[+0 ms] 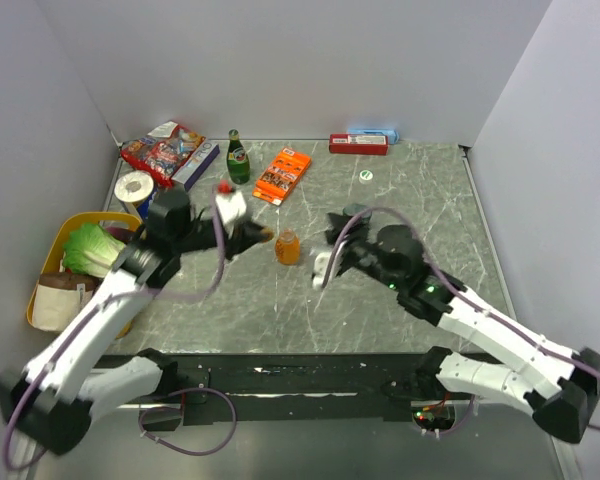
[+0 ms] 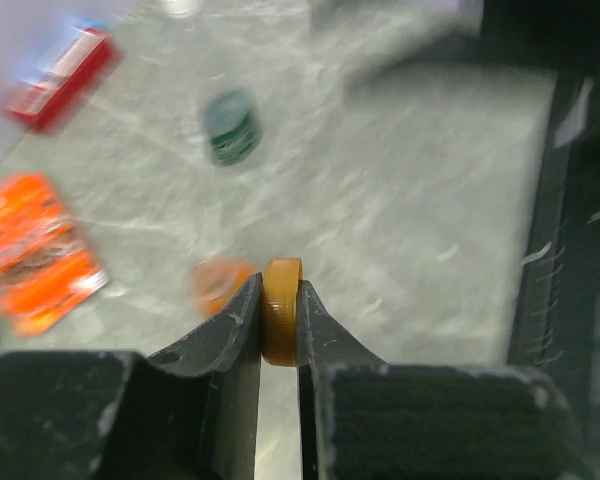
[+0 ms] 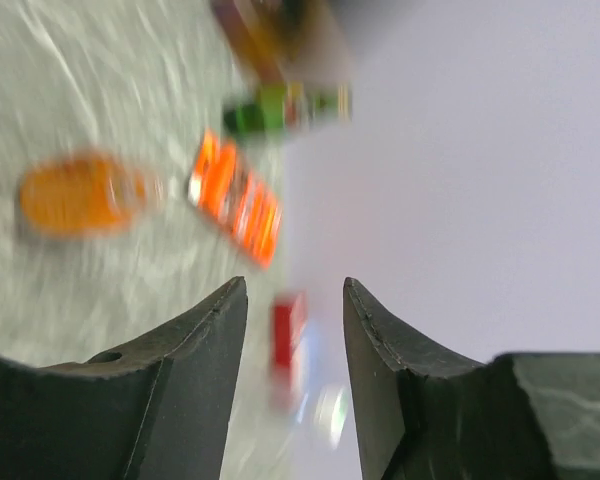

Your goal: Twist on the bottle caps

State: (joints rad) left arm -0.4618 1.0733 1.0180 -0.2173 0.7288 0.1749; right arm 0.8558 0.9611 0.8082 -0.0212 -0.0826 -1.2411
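My left gripper point(image 1: 258, 236) point(image 2: 280, 290) is shut on the orange-brown bottle cap point(image 2: 282, 312) point(image 1: 266, 236), held on edge between its fingertips just left of the squat orange bottle point(image 1: 288, 247) point(image 2: 218, 286). The dark grey-green bottle point(image 1: 355, 212) point(image 2: 230, 127) stands further right, uncapped. My right gripper point(image 1: 340, 228) point(image 3: 295, 290) is open and empty beside it; that bottle does not show in the right wrist view. The whitish cap with a green mark point(image 1: 365, 176) lies on the table behind both bottles. The orange bottle point(image 3: 78, 192) shows blurred at the left of the right wrist view.
A tall green glass bottle point(image 1: 238, 157), an orange packet point(image 1: 282, 174) and a red box point(image 1: 359, 144) lie along the back. A snack bag point(image 1: 162, 148) and a tape roll point(image 1: 134, 186) sit back left. A yellow basket point(image 1: 50, 262) with cabbage is at the left edge.
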